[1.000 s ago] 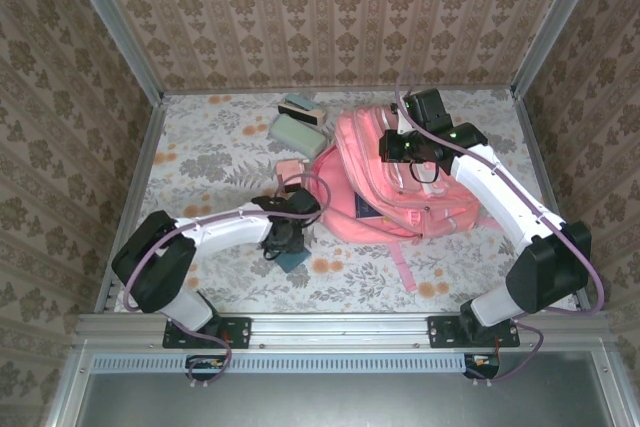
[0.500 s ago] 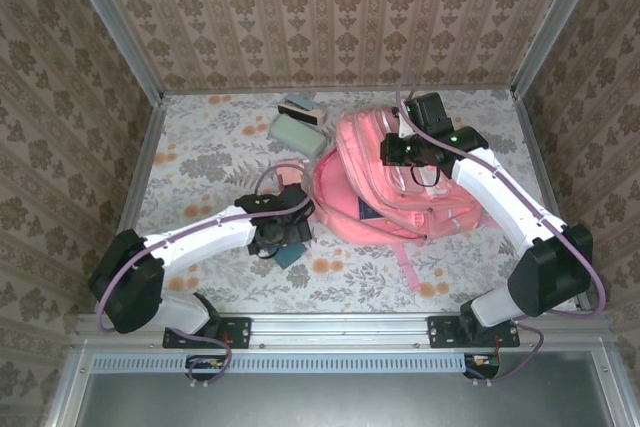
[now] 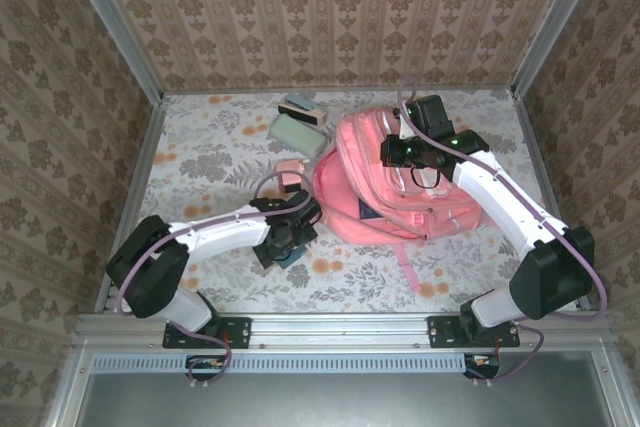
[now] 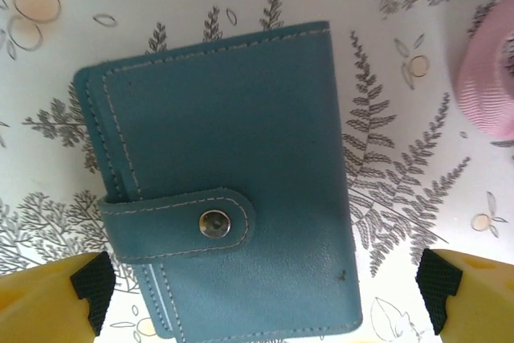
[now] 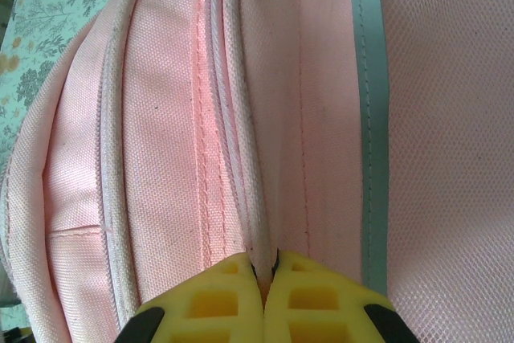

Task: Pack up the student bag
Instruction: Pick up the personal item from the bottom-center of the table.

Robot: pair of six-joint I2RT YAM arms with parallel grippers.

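Observation:
The student bag [image 3: 400, 192], a big pink backpack, lies on its side at centre right of the table; its pink fabric and pale stripe run through the right wrist view [image 5: 161, 118]. My right gripper [image 3: 400, 150] [image 5: 263, 267] is shut on a fold of the bag's fabric by the zip seam. A teal wallet [image 4: 233, 174] with a snap tab lies flat on the table [image 3: 295, 258], left of the bag. My left gripper [image 3: 283, 239] [image 4: 265, 287] hovers over it, open wide, its fingertips [image 4: 88, 283] on either side of the wallet's near end.
A pale green box [image 3: 296, 134] and a small dark-topped block [image 3: 302, 107] lie at the back. A small pink box [image 3: 290, 169] sits by the bag's left side. A pink strap [image 3: 405, 267] [image 4: 486, 86] trails toward the near edge. Metal rails border the table.
My left gripper has opened wide over the teal wallet, and the left arm shifted slightly. The right gripper has stayed shut on the bag.

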